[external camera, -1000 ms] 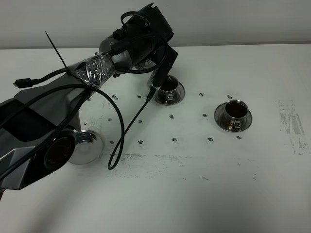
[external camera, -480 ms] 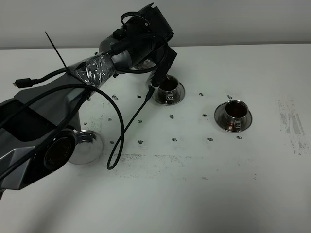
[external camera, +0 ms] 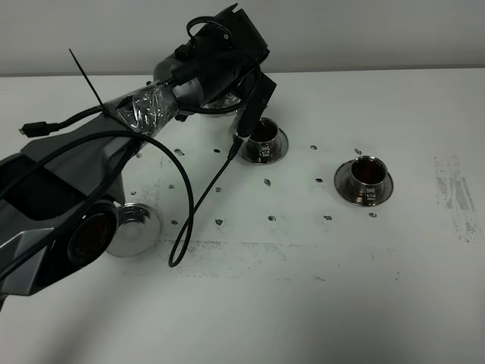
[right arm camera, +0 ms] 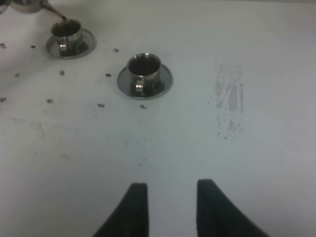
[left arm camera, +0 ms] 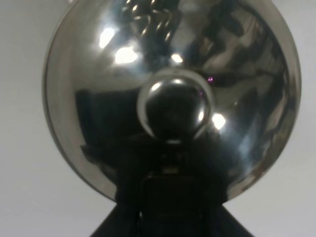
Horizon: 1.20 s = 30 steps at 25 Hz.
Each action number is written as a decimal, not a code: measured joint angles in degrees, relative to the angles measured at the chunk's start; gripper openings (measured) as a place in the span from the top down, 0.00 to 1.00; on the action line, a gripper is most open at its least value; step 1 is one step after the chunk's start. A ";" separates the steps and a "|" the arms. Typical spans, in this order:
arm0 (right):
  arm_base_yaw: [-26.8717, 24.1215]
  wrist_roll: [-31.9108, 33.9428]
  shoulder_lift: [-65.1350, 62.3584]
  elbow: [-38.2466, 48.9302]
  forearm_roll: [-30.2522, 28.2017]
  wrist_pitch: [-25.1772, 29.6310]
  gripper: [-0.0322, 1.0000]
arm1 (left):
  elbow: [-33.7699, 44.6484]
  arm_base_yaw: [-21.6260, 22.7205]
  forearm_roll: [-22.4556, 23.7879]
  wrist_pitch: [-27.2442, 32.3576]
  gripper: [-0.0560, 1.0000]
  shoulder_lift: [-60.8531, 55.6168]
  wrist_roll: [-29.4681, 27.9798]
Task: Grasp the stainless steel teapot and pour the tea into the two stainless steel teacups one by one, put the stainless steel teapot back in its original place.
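Teapot (left arm camera: 170, 94) barely shifted, spout over left teacup (external camera: 264, 139)

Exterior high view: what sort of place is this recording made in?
Probably a lab or test bench, not a kitchen: a bare white table against a plain wall, its surface scuffed and dotted with dark marks, holding only steel teacups and a steel disc, with loose cables on the arm.

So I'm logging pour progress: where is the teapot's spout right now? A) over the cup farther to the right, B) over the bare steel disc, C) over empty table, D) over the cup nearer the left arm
D: in the right wrist view the teapot tips its spout into the near cup, while the other cup stands apart.
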 joint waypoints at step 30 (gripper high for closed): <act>0.00 0.00 0.00 0.00 0.00 0.00 0.75 | 16.32 6.18 -23.87 -3.17 0.76 -14.12 -13.76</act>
